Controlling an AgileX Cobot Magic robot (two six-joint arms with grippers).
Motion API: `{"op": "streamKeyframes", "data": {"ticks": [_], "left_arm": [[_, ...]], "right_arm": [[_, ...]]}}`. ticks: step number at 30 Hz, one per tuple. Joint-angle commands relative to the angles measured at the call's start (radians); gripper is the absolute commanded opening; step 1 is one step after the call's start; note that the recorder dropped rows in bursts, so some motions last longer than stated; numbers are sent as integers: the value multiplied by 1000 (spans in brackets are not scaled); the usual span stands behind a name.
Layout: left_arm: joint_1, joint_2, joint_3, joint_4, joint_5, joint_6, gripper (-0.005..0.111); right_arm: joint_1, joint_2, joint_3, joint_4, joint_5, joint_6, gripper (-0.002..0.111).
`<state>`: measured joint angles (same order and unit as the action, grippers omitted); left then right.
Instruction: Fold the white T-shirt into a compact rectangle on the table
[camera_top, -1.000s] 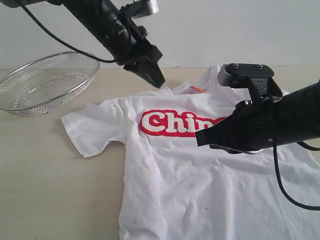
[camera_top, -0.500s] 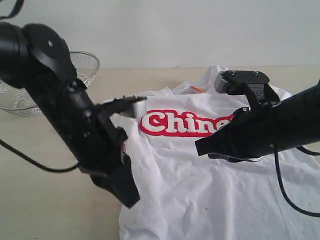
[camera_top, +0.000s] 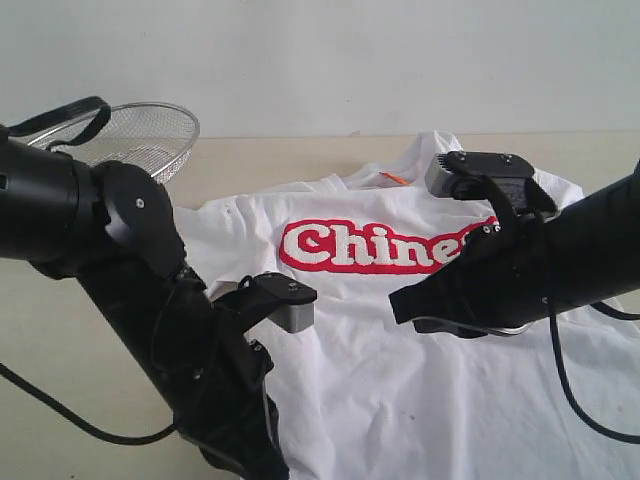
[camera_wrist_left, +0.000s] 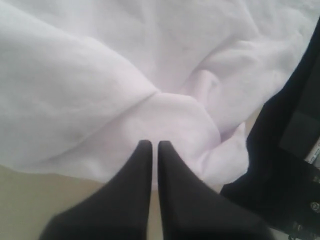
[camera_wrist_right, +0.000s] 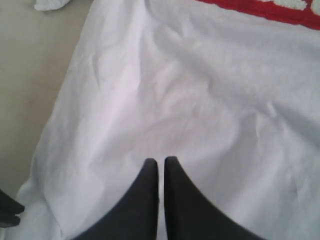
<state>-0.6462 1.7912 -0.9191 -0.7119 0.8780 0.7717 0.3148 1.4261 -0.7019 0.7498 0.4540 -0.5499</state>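
Left arm (camera_top: 150, 300) fills the near-left, slanting down across the left edge of the white T-shirt (camera_top: 400, 390); no passage there. Left end effector (camera_wrist_left: 151, 145), jaws together, is at a bunched fold on the shirt's edge. Right arm (camera_top: 570, 250) lies across the shirt's right side. Right end effector (camera_top: 402, 300), pinched closed, is low over the cloth below the lettering; contact unclear. Open lane between the arms, over the shirt's middle and lower body. Wire-mesh basket (camera_top: 150, 135) blocks the far-left counter (camera_top: 300, 158); the far strip beside it is bare. Black cable (camera_top: 110, 441) trails over the near-left counter. Another cable (camera_top: 556, 370) loops above the shirt at right.
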Motion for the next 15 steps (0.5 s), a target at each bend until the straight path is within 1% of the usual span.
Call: {"op": "streamKeyframes", "data": {"ticks": [1,4,15], "left_arm": [[-3,21,39,2,-50,6,4],[-3,55,41,14,-71,6,4],[-3,159,41,24,-51,-24,4]], "right_arm": [[-3,-11,4,0,14,-1,0],[-3,-11,4,2,14,2,0],[-3,-11,4,2,21,-2,0]]}}
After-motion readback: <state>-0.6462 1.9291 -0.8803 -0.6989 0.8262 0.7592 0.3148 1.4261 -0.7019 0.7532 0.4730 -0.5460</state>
